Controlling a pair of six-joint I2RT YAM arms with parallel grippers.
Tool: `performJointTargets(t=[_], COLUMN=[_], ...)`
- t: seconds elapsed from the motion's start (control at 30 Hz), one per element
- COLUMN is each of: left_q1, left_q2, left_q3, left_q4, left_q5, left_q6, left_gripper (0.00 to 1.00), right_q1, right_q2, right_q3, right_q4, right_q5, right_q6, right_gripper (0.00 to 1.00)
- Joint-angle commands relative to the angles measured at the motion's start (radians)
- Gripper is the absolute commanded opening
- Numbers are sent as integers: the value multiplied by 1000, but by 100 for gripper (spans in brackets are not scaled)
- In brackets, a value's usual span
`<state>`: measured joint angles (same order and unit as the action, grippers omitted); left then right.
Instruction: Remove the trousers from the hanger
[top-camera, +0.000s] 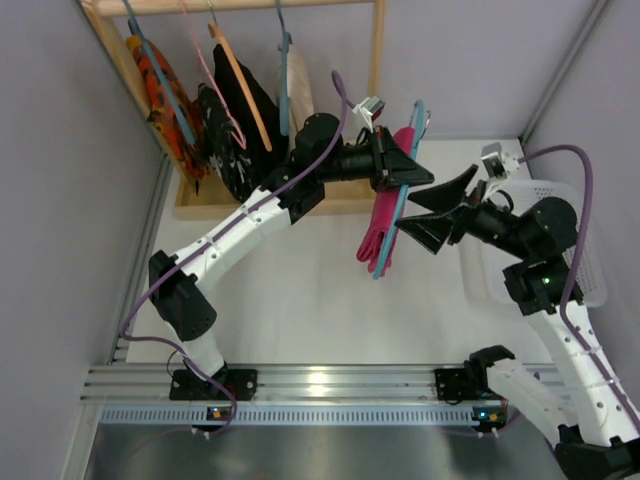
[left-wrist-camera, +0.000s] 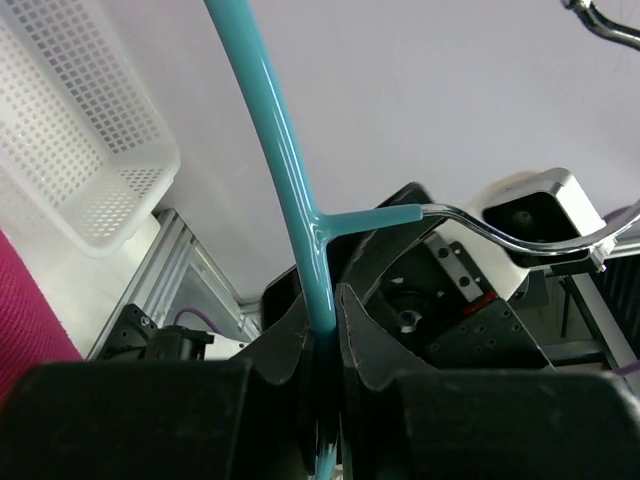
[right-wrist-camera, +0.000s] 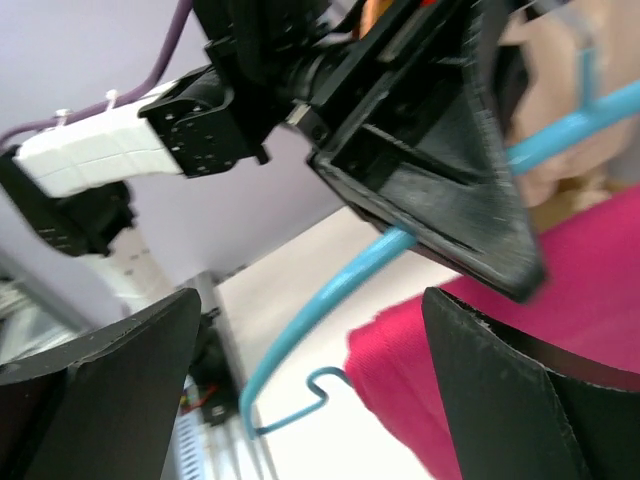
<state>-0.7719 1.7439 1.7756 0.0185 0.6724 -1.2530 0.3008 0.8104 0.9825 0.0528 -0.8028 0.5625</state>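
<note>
While on teal hanger (top-camera: 399, 211), magenta trousers (top-camera: 376, 238)

Lab cell: plain partition walls (top-camera: 480, 60), aluminium rail (top-camera: 320, 385).

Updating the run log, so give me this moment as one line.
left gripper shut on teal hanger | pink trousers draped on hanger | right gripper open beside trousers | removal not done

Trousers (top-camera: 377, 240) on the hanger (left-wrist-camera: 278, 140) — rack (top-camera: 376, 60) behind left, basket (top-camera: 590, 282) right
</note>
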Motion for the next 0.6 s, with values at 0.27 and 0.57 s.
performJointTargets(t=[0.27, 0.57], left_q1=[14, 14], left_q2=[-40, -6], left_q3=[97, 128], left_q4=[173, 164], left_q5=[3, -13], left_q6=[-5, -6], left_gripper=[0, 0], right_q1=[-172, -105], right_q2=[-232, -220], right_q3=[-217, -306], right_q4=[-27, 48], right_q5=[86, 160], right_q6=[-360, -446], right_gripper=[95, 93])
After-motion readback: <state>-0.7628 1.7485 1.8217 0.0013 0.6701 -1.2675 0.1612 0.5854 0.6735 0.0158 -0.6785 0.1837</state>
